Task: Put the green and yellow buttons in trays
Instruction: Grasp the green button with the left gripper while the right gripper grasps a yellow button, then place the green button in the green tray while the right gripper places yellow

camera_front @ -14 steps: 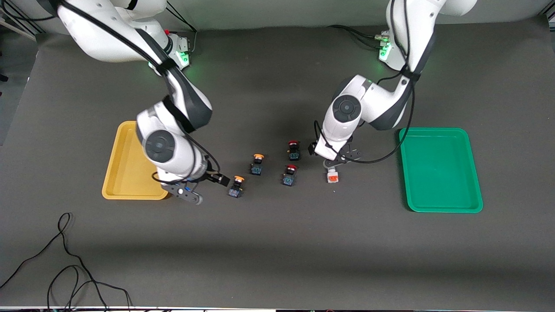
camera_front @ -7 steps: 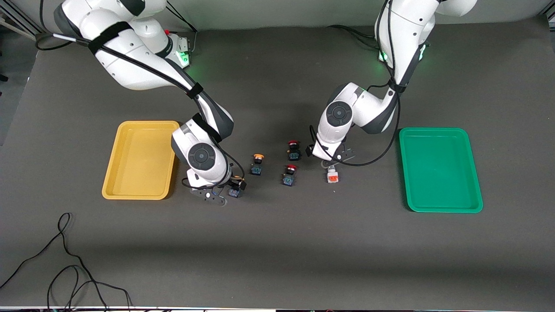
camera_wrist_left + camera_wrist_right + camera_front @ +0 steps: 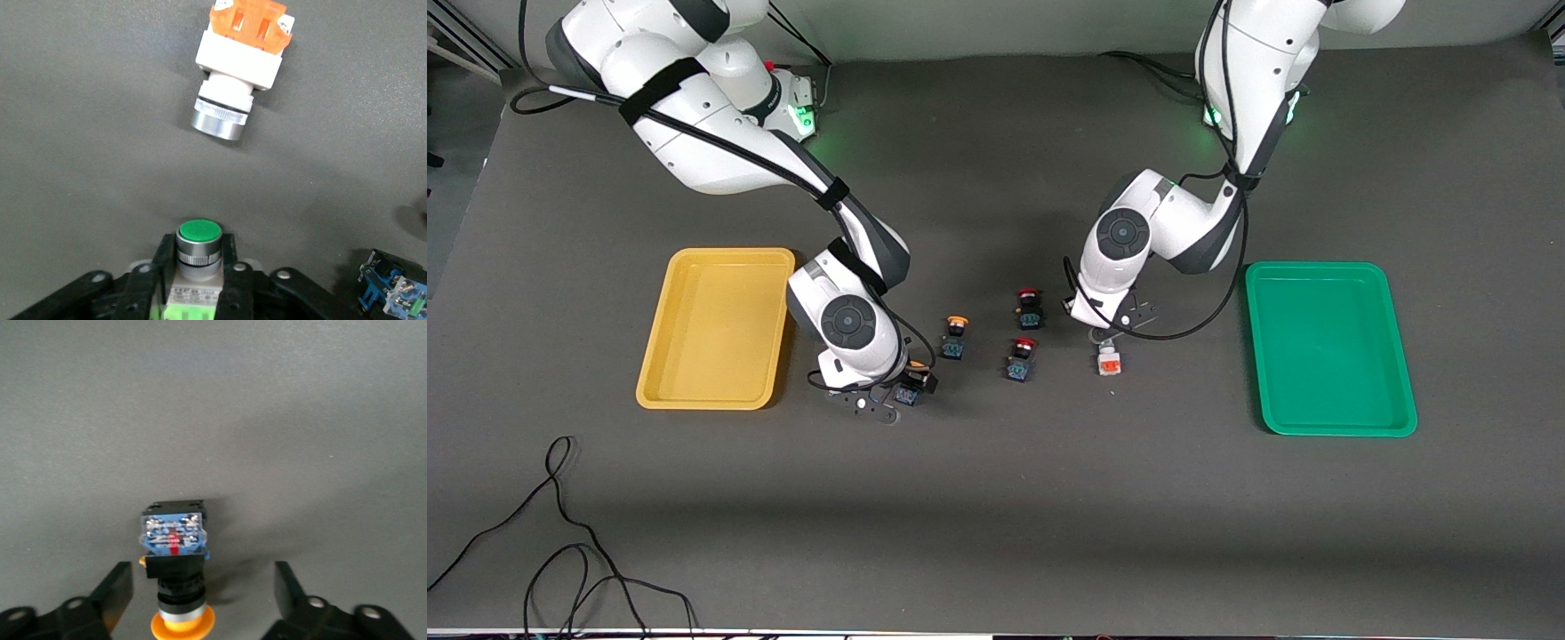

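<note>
Yellow button (image 3: 175, 577) now between right fingers (image 3: 115, 592)

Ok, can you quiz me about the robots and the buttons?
1. True or false: the right tool is open, with a yellow-capped button between its fingers.
2. How many red-capped buttons stand on the table?
3. The left tool grips a button with which cap: A red, B green, C yellow?

Key: 1 true. 2 two. 3 B, the green-capped button.
</note>
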You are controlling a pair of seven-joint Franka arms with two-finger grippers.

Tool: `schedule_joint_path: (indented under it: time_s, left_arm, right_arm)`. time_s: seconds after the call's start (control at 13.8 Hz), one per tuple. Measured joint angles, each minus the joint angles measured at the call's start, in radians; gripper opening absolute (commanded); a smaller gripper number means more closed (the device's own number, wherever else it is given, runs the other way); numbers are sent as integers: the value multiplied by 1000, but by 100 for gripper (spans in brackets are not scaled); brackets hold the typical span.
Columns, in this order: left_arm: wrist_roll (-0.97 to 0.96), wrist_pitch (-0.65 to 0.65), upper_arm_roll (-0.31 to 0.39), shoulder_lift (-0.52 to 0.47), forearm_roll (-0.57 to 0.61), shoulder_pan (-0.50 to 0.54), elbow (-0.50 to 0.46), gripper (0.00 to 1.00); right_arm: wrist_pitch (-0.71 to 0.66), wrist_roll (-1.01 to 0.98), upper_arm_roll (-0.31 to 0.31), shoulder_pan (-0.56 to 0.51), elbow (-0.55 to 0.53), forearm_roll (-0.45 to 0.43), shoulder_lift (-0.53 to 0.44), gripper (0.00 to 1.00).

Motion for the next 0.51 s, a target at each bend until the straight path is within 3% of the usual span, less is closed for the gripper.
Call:
schedule_joint_path:
  time_s: [0.22,0.29,0.51]
  left_arm:
    - [1,-28,8,-14,0,3,17,18]
    - [6,-70,11,-25,1,9,39,18]
    - [69,-267,16,-80,3,60,155,14]
  right_arm:
    - [3,0,0,0,0,-13,2,4]
    - [5,0,0,1,1,-33,2,0]
    - [7,0,1,6,5,-58,2,0]
